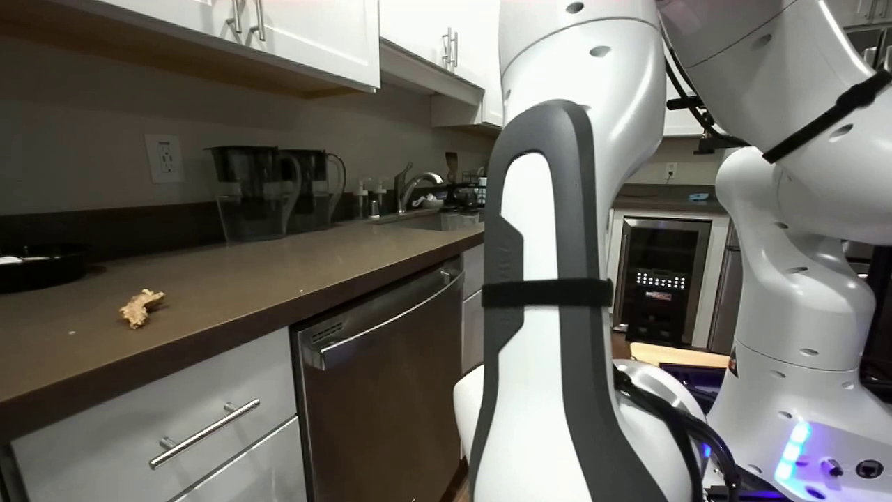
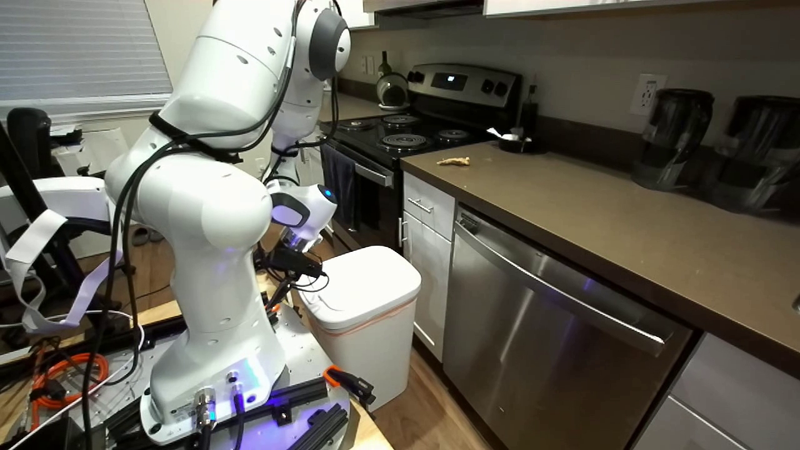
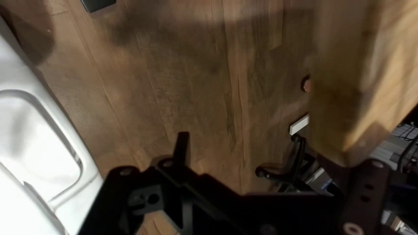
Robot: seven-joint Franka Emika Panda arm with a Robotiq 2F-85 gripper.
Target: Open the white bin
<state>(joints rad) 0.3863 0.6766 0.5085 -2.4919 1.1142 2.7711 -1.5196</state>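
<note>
The white bin (image 2: 375, 350) stands on the floor between the robot's base and the cabinets in an exterior view. Its white lid (image 2: 375, 281) lies flat and looks closed. In the wrist view the bin's lid (image 3: 36, 140) fills the left edge, with a rounded panel outline on it. My gripper (image 2: 280, 292) is dark and points down beside the bin's near-left edge, partly hidden by its own cables and camera. In the wrist view my gripper (image 3: 261, 151) has its fingers spread wide with floor between them, apart from the bin. The gripper is hidden in the remaining exterior view.
The robot's wooden base table edge (image 3: 343, 130) is close to the gripper's right side. Cabinets and a dishwasher (image 2: 531, 325) stand beyond the bin. A stove (image 2: 406, 137) is behind. A black chair base (image 3: 290, 169) is on the floor. The counter (image 1: 313, 265) holds pitchers.
</note>
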